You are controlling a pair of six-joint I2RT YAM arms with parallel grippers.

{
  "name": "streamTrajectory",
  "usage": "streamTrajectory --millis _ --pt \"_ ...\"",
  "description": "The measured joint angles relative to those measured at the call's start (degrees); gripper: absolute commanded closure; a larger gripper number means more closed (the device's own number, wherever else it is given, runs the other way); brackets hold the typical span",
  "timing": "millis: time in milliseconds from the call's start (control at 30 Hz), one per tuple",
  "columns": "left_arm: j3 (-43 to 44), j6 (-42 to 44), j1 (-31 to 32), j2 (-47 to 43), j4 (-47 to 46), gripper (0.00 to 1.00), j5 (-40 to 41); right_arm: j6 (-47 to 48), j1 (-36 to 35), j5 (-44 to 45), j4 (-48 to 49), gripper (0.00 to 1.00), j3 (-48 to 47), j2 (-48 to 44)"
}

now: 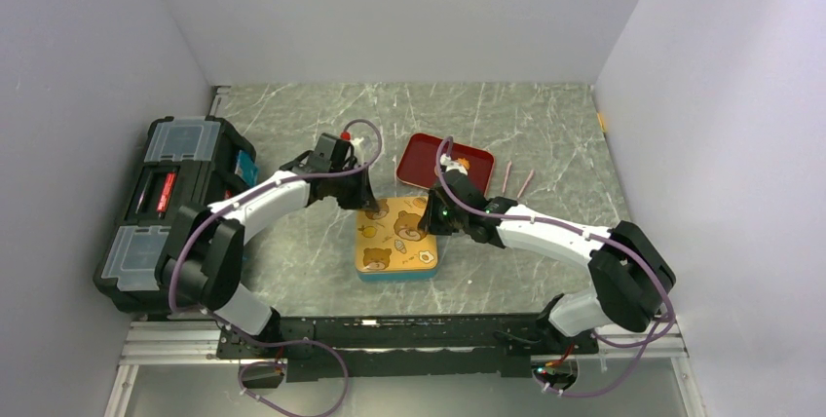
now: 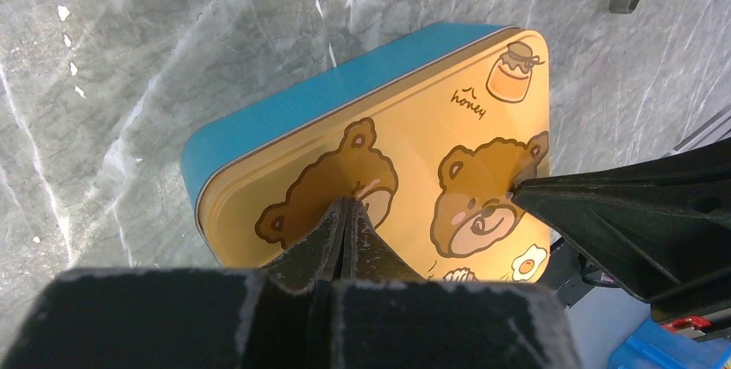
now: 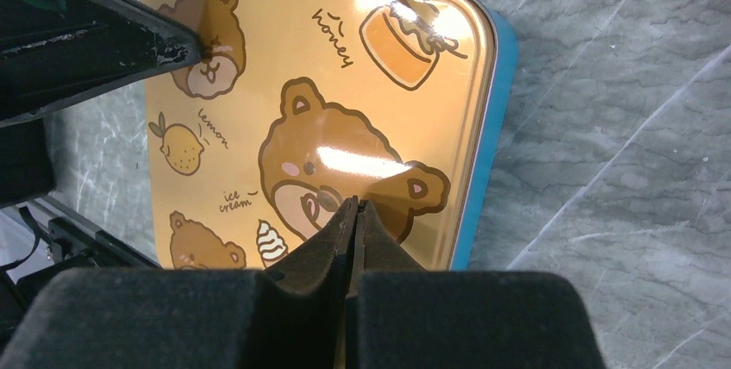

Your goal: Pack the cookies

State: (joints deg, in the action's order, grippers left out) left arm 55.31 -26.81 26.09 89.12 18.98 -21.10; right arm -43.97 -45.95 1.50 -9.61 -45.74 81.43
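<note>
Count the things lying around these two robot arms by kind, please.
Teal tin with yellow bear-printed lid: 1
Dark red rectangular tray: 1
Black plastic toolbox: 1
Thin pink sticks: 2
Total: 5
The right arm hides much of the tray, so its contents go uncounted.

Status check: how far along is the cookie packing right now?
Done, apparently: the bear-print lid sits on the teal tin, though an orange piece, maybe a cookie, shows in the red tray. In hand: left gripper and right gripper, both shut, have their tips on the lid, likely pressing it down. Left: confirm the lid is seated; the red tray is partly hidden by the right arm.
</note>
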Motion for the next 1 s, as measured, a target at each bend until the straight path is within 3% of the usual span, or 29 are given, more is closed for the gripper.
streamTrajectory --millis 133,233,433,533,800,1000 --pt "0.02 0.22 0.09 -1.27 2.08 1.00 1.07 0.00 0.00 0.02 -0.02 0.98 -0.02 0.00" --pt "0.02 0.70 0.11 -2.80 4.98 0.93 2.34 0.11 0.00 0.04 -0.72 0.95 -0.35 -0.04" --pt "1.36 1.92 0.17 -7.80 9.86 0.79 3.69 1.27 0.00 1.07 -4.50 0.64 -0.74 -2.21" --pt "2.75 2.62 0.17 -11.04 10.84 0.73 3.67 2.32 0.00 1.29 -5.97 0.57 -1.31 -4.20" --pt "3.87 3.69 0.22 -22.32 12.94 0.53 5.09 5.51 0.00 3.89 -7.89 0.28 -2.08 -13.55" --pt "3.82 4.59 0.22 -30.84 13.97 0.41 7.89 8.02 0.00 8.59 -10.47 0.14 -2.08 -21.88"
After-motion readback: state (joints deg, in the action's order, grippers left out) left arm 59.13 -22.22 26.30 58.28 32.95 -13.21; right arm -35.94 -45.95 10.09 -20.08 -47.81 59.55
